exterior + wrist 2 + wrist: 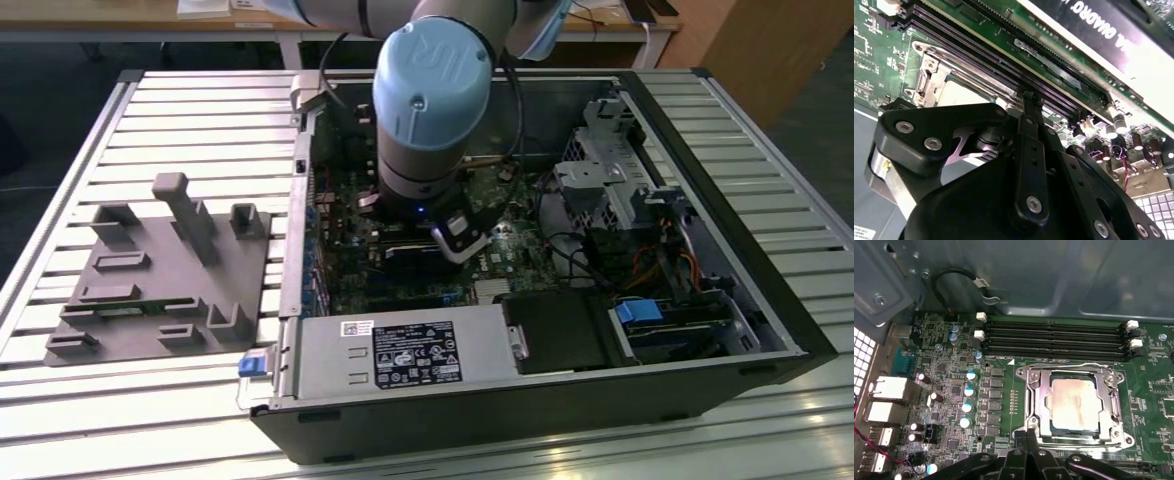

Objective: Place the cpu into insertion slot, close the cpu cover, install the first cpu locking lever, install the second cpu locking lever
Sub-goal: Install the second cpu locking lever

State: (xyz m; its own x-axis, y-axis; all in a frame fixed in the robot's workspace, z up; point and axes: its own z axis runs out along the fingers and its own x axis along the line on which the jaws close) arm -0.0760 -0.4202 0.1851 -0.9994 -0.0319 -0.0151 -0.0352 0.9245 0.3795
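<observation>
Gripper: black linkage fingers of the gripper [1026, 437] hang over the near edge of the CPU socket; in the first wrist view the tips look drawn together with no visible gap and nothing between them, and the second wrist view shows the same gripper [1030, 100] with its tip at the socket frame.

CPU: the cpu [1075, 404], its dull silvery-brown top stained, sits flat and square inside the insertion slot [1066, 431], whose black rim shows along the chip's near edge.

Cover: the cpu cover [1040, 405], a silvery frame with a square window, lies down around the chip, which shows through the window; in the second wrist view the cpu cover [929, 80] appears as bright metal beside the gripper's housing.

Levers: a thin wire locking lever [1066, 365] runs along the far side of the frame; whether it is hooked home cannot be told.

Beyond: four long black memory slots [1054, 340] lie just past the socket, then the grey case wall [1054, 275].

Wider scene: in the exterior view the arm [427, 110] reaches straight down into the open computer case [747, 330] on a slatted table [160, 120], with a grey fixture block [160, 270] at the exterior view's left.

Risk: judged from here, a fingertip slipping off the thin lever could strike the board or let the lever spring back.
</observation>
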